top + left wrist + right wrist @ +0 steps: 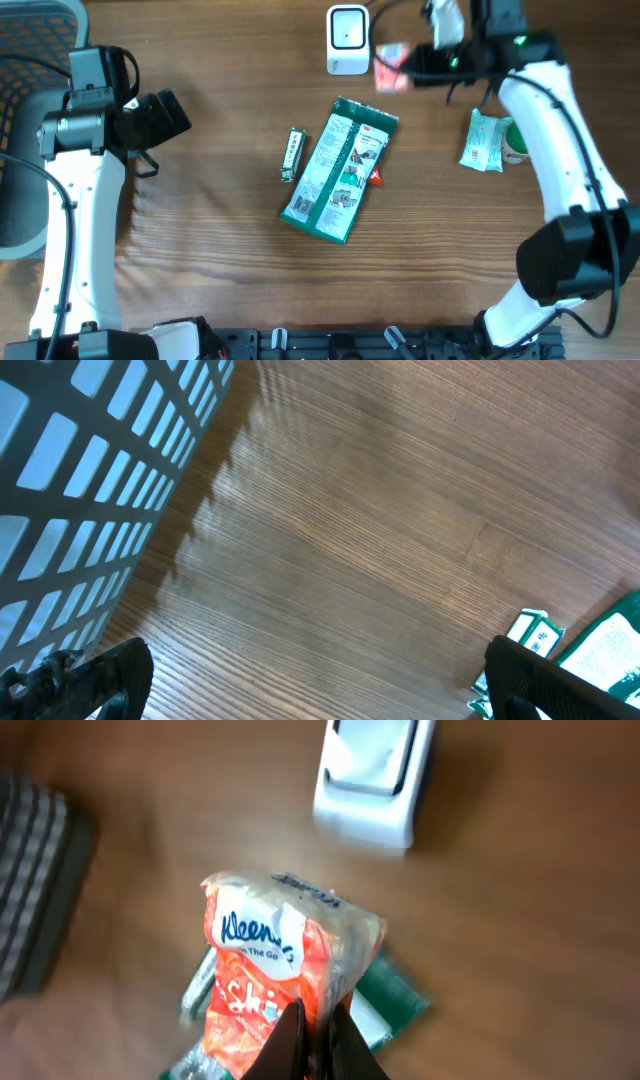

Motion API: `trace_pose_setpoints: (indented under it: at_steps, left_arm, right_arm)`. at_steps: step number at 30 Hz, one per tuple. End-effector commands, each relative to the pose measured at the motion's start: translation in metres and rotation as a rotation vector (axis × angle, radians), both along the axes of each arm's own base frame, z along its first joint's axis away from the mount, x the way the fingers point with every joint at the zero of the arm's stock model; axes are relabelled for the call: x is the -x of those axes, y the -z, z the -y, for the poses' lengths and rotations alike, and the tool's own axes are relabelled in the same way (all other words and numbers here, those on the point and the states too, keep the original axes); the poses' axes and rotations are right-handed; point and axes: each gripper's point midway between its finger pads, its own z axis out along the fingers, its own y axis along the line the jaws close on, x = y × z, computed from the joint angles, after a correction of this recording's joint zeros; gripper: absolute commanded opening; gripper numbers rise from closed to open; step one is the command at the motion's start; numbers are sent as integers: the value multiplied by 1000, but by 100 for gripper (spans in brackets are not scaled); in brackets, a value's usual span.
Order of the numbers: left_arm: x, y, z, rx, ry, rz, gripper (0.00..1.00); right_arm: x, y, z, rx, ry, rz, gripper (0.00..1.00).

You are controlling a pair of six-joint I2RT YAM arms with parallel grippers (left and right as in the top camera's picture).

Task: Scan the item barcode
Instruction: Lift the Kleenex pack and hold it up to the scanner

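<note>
My right pincer, jaws drawn almost together, nips the near end of the tissue pack. The pack is a soft orange-red pouch with a white panel, and its clear film is crinkled at the top. The panel carries "Kleenex" in blue script, with "On The Go" in small print beneath. Larger white letters lower down begin "Sk"; the rest lies behind my fingers. A line of dark print runs along the top fold, too blurred to read.

In the overhead view the tissue pack hangs from the right pincer over the far edge of the worktop, just beside the white scanner. I cannot tell whether the two touch. From the wrist, the scanner stands beyond the pack, its face a rounded dark-edged window.

At the worktop's centre lies a long green-and-white packet, its print too small to read. A small stick pack lies just beside it. A pale green wrapped pack rests toward the right edge.

My left pincer holds nothing, its jaws spread full wide near the left edge, beside a mesh basket.
</note>
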Motion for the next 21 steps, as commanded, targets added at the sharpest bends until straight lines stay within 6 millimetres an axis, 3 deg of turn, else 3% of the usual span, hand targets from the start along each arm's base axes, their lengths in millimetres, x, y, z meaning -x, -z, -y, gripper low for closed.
trace_pose_setpoints:
  at_steps: [1,4,9,14,21]
  left_arm:
    - [-3,-3,-1,3,-3,10,100]
    - [-3,-3,-1,3,-3,10,100]
    - [-3,-3,-1,3,-3,10,100]
    - [-3,-3,-1,3,-3,10,100]
    - [-3,-3,-1,3,-3,10,100]
  right_arm:
    - [-22,-74,15,144,95,208,4]
    - [-33,-88,13,336,62,344,4]
    - [-60,-70,-24,643,-116,501,4]
    - [-91,-27,-61,868,-328,596,4]
    - [-136,44,-62,1196,-326,592,4]
